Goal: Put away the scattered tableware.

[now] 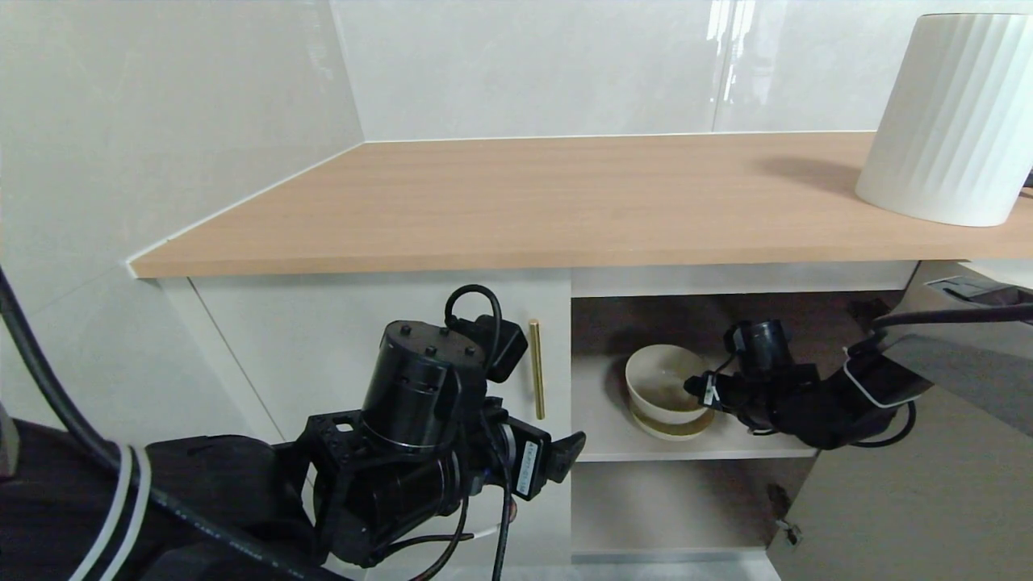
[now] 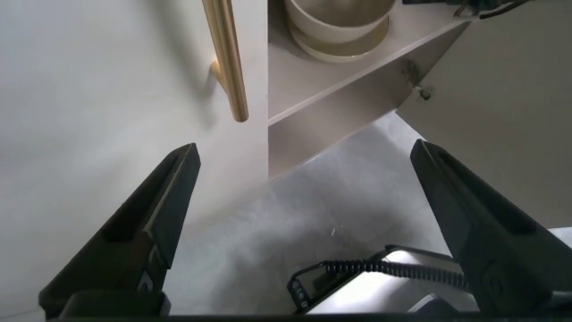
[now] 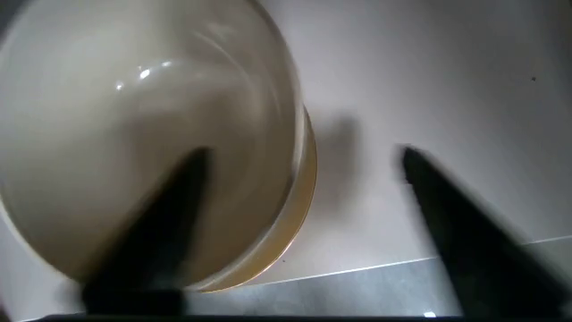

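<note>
A glossy cream round ceramic bowl (image 1: 663, 383), nested in a yellowish dish (image 1: 674, 428), sits on the open cabinet's white shelf (image 1: 604, 434), the right gripper (image 3: 302, 159) spread wide astride its rim, the left gripper (image 2: 304, 150) equally wide.

A cream-white bowl (image 1: 663, 386) stands upright, stacked on a shallow yellowish dish (image 1: 676, 428). Both rest on the shelf (image 1: 601, 424) inside an open cabinet (image 1: 646, 319).
</note>
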Robot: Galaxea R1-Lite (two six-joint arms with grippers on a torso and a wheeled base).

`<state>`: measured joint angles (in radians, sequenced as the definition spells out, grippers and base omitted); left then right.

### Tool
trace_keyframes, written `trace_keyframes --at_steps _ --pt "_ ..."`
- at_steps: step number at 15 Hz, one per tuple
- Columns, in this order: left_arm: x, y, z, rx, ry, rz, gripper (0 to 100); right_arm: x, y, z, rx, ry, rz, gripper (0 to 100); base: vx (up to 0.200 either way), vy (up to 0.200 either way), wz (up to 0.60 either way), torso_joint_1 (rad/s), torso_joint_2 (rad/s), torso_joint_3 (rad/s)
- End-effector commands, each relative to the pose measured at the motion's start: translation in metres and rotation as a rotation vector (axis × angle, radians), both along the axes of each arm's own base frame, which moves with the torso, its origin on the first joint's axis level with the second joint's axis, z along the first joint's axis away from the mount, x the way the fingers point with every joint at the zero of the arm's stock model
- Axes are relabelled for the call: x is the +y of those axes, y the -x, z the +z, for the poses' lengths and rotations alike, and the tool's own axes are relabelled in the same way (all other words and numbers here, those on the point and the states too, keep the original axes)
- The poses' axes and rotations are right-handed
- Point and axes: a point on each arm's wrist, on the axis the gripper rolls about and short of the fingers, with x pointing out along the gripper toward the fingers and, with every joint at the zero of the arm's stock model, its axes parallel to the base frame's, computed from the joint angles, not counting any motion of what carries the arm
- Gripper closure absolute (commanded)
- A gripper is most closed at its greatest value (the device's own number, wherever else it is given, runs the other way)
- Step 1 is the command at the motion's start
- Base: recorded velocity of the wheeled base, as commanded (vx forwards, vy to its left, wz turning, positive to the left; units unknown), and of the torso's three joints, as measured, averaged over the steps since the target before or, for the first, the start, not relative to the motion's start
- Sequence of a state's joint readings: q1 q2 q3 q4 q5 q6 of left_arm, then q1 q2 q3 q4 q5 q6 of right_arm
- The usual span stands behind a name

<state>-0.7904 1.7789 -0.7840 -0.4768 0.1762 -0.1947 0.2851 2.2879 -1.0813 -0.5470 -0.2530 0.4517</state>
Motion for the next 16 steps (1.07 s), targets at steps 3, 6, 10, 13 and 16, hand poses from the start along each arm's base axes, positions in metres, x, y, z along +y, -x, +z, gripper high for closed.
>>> trace_keyframes --at_steps 3,6,10,13,16 --pt "0.002 -0.002 0.001 -0.001 0.003 0.011 0 0.002 0.010 0.019 -0.029 -0.009 0.010 0 0.000 0.000 0.00 0.000 0.00 0.000" --pt "0.005 -0.004 0.001 0.002 0.008 0.024 0 0.013 0.058 0.056 -0.053 -0.021 0.089 0 0.000 0.000 0.00 0.000 0.00 0.000" --pt "0.006 -0.002 0.000 0.033 0.044 0.050 0 0.016 0.113 0.092 -0.102 0.007 0.218 0 0.000 0.000 0.00 0.000 0.00 0.000" --pt "0.008 -0.001 0.005 0.029 0.068 0.058 0 0.016 0.138 0.082 -0.029 0.029 0.257 0 -0.133 0.000 0.00 0.003 0.00 0.000" --pt "0.008 0.000 0.005 0.028 0.070 0.056 0 0.012 0.166 0.067 0.042 0.054 0.289 0 -0.200 0.000 0.00 0.002 0.00 0.001"
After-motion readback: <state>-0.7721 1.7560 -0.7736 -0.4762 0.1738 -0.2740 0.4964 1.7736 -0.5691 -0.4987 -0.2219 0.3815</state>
